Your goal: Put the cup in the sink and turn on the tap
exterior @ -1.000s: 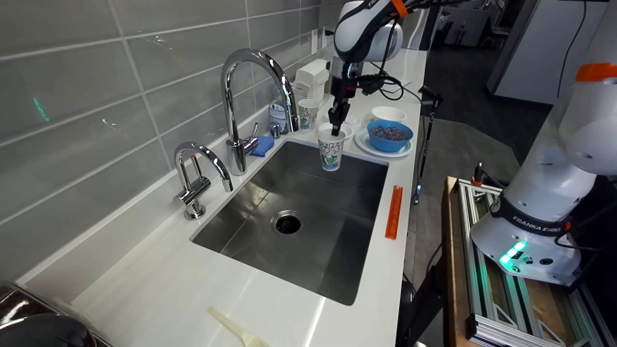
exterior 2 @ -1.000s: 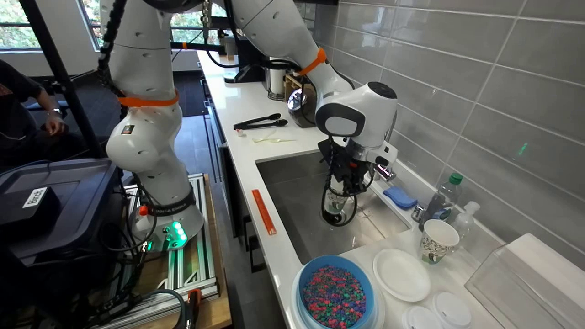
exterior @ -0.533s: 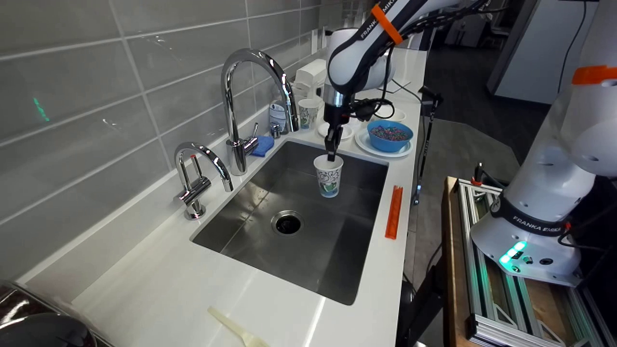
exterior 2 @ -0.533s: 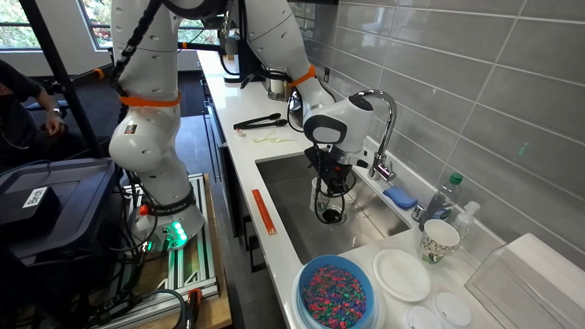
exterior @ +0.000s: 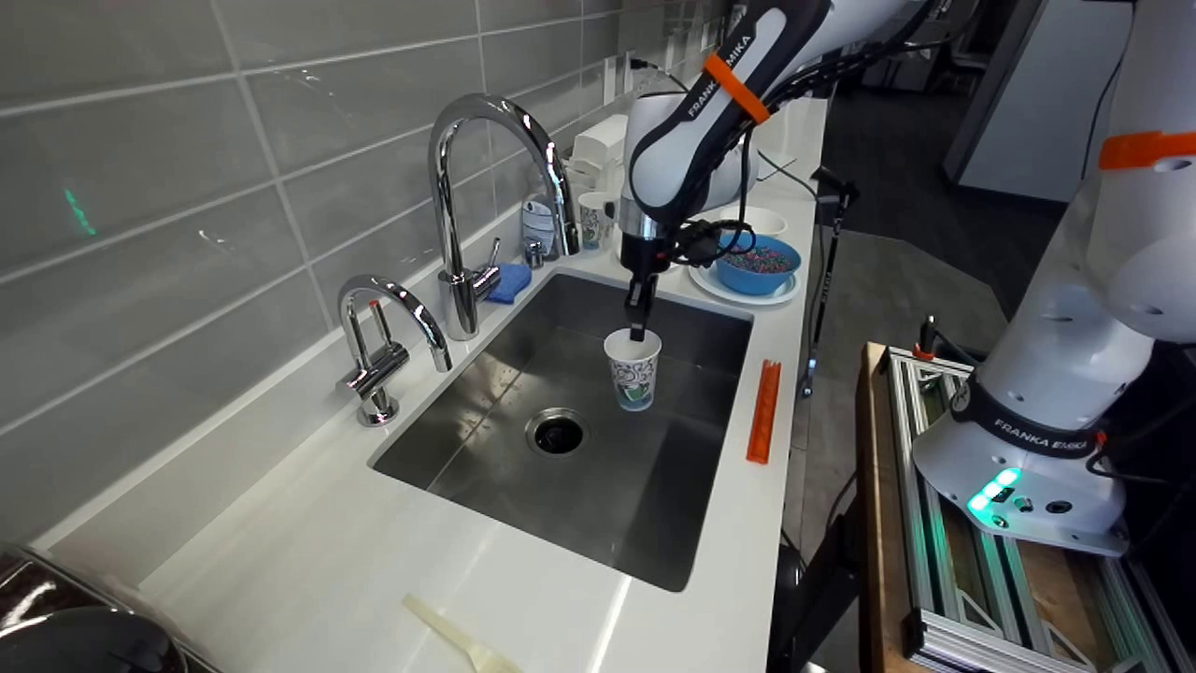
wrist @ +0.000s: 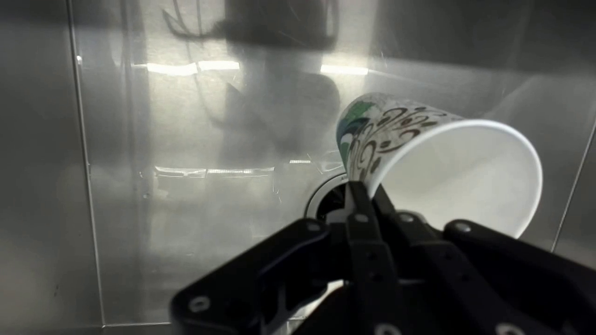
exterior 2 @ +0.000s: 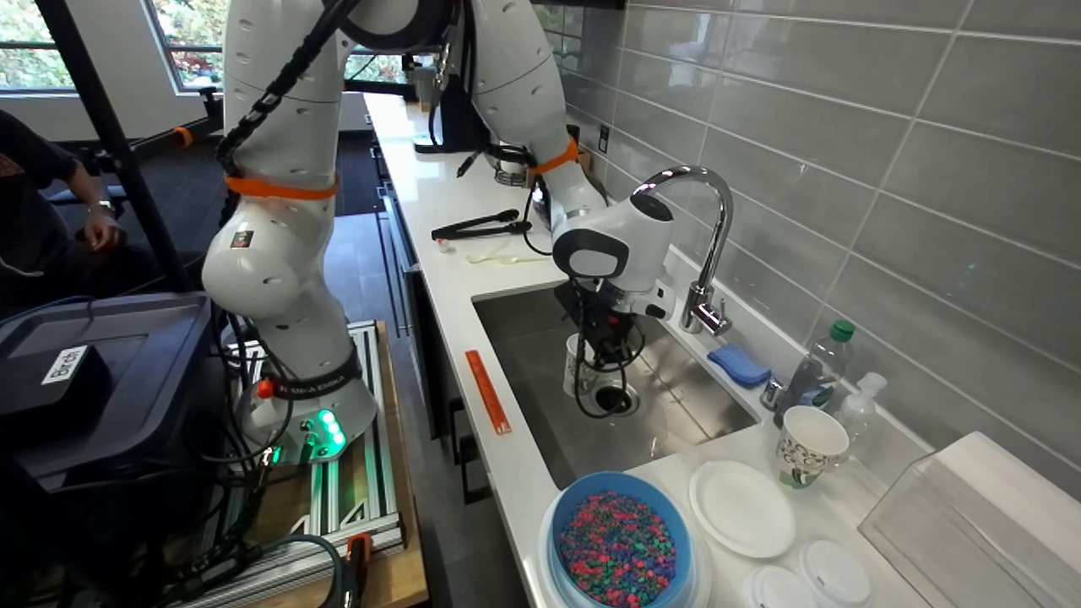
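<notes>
An orange strip point(exterior: 764, 412) and black tongs point(exterior 2: 460, 230) lie near the front edge of a white countertop point(exterior: 308, 561). The tap point(exterior: 462, 304), a shorter tap point(exterior: 377, 370), a blue sponge or cloth point(exterior 2: 740, 365), a green-capped bottle point(exterior 2: 816, 370), a pump bottle point(exterior 2: 860, 407) and a patterned paper cup point(exterior 2: 809, 446) line its back edge; a white plate point(exterior 2: 742, 508), white lids point(exterior 2: 834, 572) and a pale utensil point(exterior: 449, 632) lie between the two.

Arm point(exterior 2: 279, 135) arched above front edge of counter point(exterior: 327, 551); forearm point(exterior 2: 519, 84) sloping down. Gripper point(wrist: 369, 190) pointing downward, fingers point(wrist: 358, 201) pinched nearly together.
</notes>
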Tool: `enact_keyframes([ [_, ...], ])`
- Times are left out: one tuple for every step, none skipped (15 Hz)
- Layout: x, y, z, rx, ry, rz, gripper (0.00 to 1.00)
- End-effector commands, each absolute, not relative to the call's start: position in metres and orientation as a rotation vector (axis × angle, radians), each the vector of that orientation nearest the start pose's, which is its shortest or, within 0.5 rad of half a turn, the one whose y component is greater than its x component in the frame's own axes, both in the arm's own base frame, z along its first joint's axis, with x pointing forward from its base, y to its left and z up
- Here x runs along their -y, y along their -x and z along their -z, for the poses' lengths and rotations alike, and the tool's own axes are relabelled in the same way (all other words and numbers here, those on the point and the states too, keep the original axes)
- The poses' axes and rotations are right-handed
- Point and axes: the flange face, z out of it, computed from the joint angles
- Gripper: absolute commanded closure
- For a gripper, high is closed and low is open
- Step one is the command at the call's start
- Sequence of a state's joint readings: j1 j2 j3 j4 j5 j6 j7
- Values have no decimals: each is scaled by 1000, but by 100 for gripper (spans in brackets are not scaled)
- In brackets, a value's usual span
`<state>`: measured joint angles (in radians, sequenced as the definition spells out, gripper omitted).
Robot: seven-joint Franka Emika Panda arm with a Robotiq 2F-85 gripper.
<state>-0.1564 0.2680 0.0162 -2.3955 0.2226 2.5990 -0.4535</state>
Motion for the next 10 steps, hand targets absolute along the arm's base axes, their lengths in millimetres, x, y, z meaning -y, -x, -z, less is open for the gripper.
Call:
enact_keyframes([
  [71, -490, -195, 181, 3015, -57, 99],
  [64, -491, -189, 198, 3016, -55, 99],
  [58, -491, -183, 205, 3020, -49, 99],
  [54, -490, -180, 216, 3021, -46, 99],
  [49, -490, -177, 222, 3020, -33, 99],
  [47, -491, -172, 221, 3014, -20, 99],
  [43, -491, -169, 223, 3011, -4, 99],
  [40, -492, -163, 226, 3006, -4, 99],
  [36, -492, -157, 234, 3006, -2, 99],
  [32, -492, -153, 242, 3007, -4, 99],
])
